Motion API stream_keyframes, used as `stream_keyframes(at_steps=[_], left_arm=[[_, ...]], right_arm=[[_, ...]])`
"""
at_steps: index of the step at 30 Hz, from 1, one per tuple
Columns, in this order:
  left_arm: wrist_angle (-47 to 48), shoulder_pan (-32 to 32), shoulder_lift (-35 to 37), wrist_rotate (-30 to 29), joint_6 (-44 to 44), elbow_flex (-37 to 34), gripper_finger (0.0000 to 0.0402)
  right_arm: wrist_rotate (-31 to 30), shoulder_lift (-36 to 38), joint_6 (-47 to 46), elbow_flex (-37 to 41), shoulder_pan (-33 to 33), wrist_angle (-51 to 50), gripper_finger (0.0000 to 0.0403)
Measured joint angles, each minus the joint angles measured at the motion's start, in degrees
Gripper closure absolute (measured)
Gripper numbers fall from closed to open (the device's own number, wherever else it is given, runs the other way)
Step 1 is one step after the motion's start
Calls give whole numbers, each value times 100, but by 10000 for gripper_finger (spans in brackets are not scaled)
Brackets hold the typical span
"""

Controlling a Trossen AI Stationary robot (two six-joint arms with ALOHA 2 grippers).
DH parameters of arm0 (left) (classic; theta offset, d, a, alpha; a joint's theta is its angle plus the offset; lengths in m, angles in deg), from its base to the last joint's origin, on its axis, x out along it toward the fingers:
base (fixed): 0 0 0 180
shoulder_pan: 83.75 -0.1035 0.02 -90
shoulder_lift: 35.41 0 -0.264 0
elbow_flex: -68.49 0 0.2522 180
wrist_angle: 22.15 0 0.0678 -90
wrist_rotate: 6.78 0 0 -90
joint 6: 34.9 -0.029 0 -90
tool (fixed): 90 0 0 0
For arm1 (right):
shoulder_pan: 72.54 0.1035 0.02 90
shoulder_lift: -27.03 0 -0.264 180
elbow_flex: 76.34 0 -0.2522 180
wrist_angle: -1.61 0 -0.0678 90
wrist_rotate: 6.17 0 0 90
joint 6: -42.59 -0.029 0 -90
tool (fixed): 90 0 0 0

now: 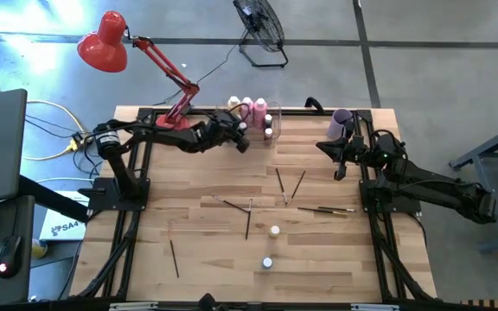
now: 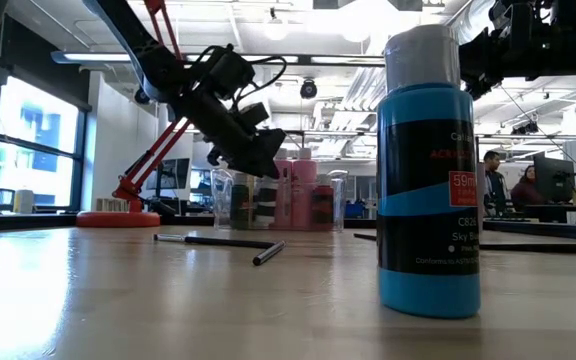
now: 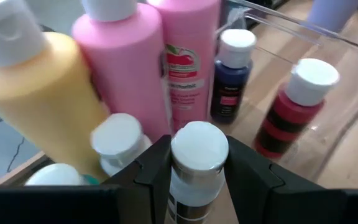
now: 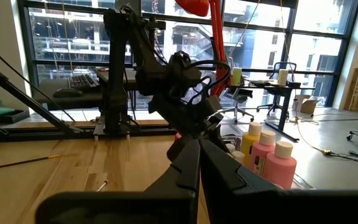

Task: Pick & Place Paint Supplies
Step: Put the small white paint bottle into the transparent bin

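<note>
At the table's far edge stands a clear bin (image 1: 271, 121) (image 3: 334, 46) holding tall pink (image 3: 129, 68) and yellow-orange (image 3: 42, 99) paint bottles and tiny white-capped ones, among them a navy one (image 3: 232, 81) and a red one (image 3: 297, 106). My left gripper (image 1: 242, 138) (image 2: 260, 150) hangs at the bin's left end, shut on a tiny white-capped bottle (image 3: 197, 155). My right gripper (image 1: 339, 171) (image 4: 197, 158) waits shut at the far right, beside the lilac cup (image 1: 342, 121). Several paintbrushes (image 1: 248, 216) and two tiny bottles (image 1: 274, 231) (image 1: 267, 262) lie or stand on the table. My left gripper pinches the tiny bottle between its two fingers (image 3: 151, 174), on the sides just under the white cap (image 3: 194, 186). The fingers slant down toward the bin from the table's left. The bottle stands cap up among the bin's bottles; its lower end is hidden behind the fingers.
A red desk lamp (image 1: 102, 43) stands at the far left corner, its arm behind my left arm. A sky-blue bottle (image 2: 428, 170) stands close to the low camera. A paintbrush lies at the near left of the table (image 1: 197, 276).
</note>
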Motion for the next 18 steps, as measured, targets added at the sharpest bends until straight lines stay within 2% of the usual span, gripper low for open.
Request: stream_keyframes(at_steps=[18], left_arm=[[40, -7, 0, -6, -88, 0, 273]], right_arm=[[1, 1, 0, 0, 2, 0, 399]])
